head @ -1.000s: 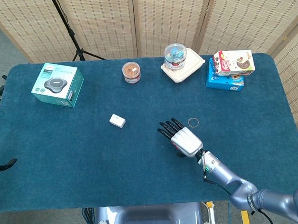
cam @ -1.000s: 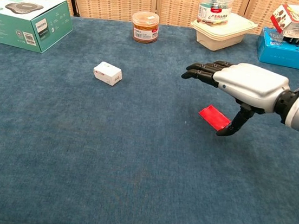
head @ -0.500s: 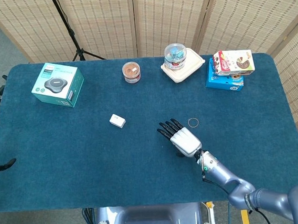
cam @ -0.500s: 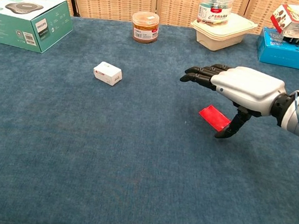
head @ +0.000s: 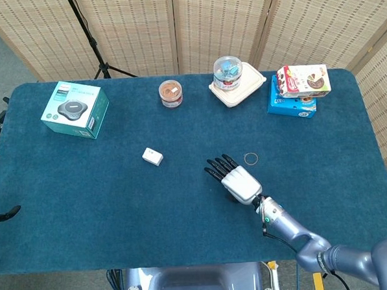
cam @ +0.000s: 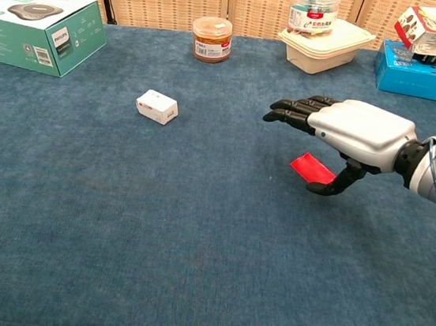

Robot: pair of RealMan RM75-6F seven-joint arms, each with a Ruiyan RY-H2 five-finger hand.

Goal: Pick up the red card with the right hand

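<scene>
The red card [cam: 308, 167] lies on the blue table cloth right of centre, its near corner seeming slightly raised. My right hand [cam: 357, 131] hovers just over it, palm down, with its fingers [cam: 292, 108] stretched out to the left. The thumb [cam: 335, 184] curls down and in against the card's near right edge. Nothing is gripped. In the head view the right hand [head: 237, 180] covers the card completely. My left hand's fingers show at the left edge of the head view.
A small white box [cam: 157, 107] lies to the left of the hand, and a thin ring [head: 251, 159] just beyond it. Along the far edge stand a teal box [cam: 39, 28], an orange-lidded jar [cam: 212, 39], a beige container [cam: 326, 43] and stacked snack boxes [head: 298, 91].
The right hand has sunk slightly, and its thumb has curled inward from pointing down to lie against the card's near edge. The card stays in the same spot.
</scene>
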